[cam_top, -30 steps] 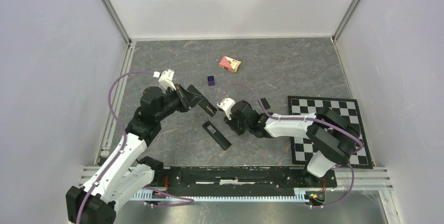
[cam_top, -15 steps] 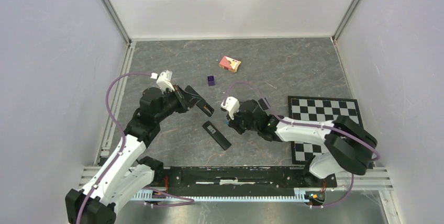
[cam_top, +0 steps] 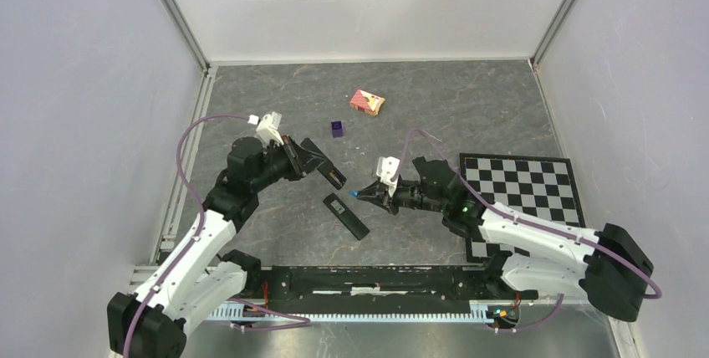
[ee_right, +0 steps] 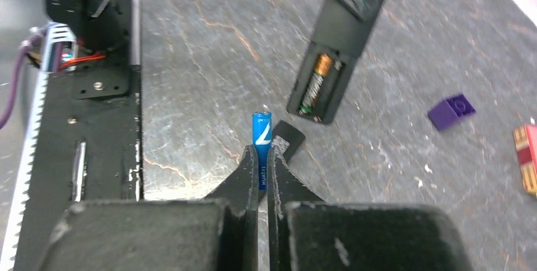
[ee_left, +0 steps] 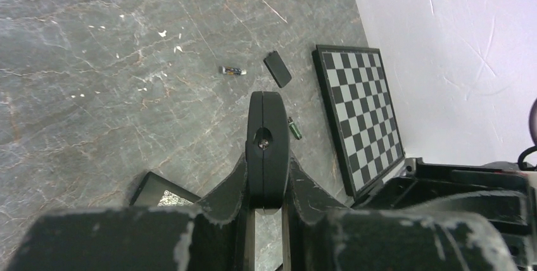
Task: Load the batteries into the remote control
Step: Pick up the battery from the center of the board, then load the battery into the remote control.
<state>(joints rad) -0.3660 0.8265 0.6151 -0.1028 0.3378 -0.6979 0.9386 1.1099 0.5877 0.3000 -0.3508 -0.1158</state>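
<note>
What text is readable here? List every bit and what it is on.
"7": white, on the blue battery in the right end effector.
"HUATI", roughly: small print lower on that battery.
Label on the black bar: too small to read.
Print on the loaded battery in the remote: blurred.

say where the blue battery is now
The blue battery sits pinched in the right tool, mid-table in the top view, close to the open bay of the remote control.

Bright, even, diffuse light from above; shadows faint and soft.
Sharp overhead; wrist views warped at edges, blurred nearest the lens, crisp on blue battery (ee_right: 261,133).
</note>
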